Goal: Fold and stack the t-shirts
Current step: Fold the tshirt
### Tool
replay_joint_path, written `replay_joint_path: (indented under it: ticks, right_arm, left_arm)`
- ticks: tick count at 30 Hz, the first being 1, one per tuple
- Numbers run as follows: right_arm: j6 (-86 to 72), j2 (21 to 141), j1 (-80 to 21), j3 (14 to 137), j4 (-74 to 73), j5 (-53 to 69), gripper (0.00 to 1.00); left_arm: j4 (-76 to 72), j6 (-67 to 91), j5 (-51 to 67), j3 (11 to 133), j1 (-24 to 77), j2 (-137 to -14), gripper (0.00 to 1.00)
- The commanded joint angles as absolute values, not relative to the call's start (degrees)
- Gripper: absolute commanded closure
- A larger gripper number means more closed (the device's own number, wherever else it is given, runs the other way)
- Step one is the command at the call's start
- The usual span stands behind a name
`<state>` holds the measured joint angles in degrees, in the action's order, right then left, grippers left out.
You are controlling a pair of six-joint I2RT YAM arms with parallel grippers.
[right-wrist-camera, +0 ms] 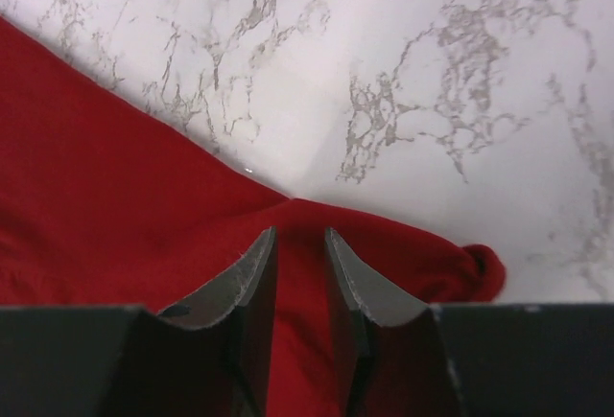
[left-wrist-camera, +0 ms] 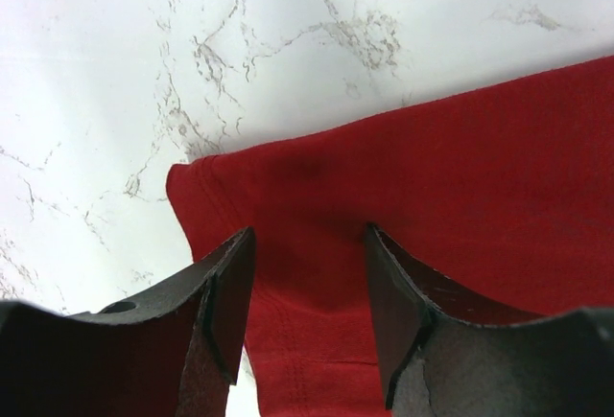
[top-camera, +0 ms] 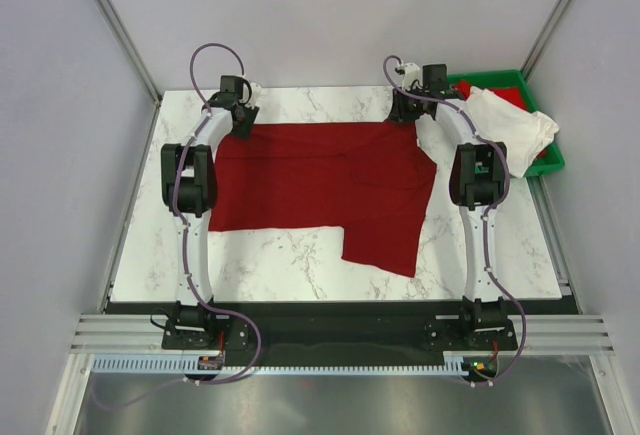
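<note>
The red shirt point(top-camera: 320, 180) is lying spread on the table point(top-camera: 290, 255). The left gripper point(left-wrist-camera: 309, 244) is straddling its far left corner, released. The right gripper point(right-wrist-camera: 300, 244) is pinching the far right corner (cloth bunching up between the near-closed fingers). The white shirt point(top-camera: 510, 125) is draping over the bin point(top-camera: 550, 160) edge.

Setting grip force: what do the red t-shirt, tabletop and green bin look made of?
The red t-shirt: soft matte cloth, creased, stitched hem. The tabletop: white, grey-veined marble look; stone or laminate, unclear. The green bin: probably plastic, thin rim.
</note>
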<state>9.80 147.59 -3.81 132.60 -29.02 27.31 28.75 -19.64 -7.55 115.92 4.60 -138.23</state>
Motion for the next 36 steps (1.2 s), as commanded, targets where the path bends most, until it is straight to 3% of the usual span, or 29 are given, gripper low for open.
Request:
replay_joint_path:
  ticks: [1,36]
  right_arm:
    - [9.1,149.5,-4.0,135.4,-26.6,25.7,0.66]
    - [12.0,146.5,-0.3,132.5,-28.0,20.7,0.68]
  left_arm:
    - [27.3,-22.1,-9.3,117.3,4.5,-139.6,0.43]
    - [26.9,-24.1,-11.8,115.7,5.4,-140.4,0.45]
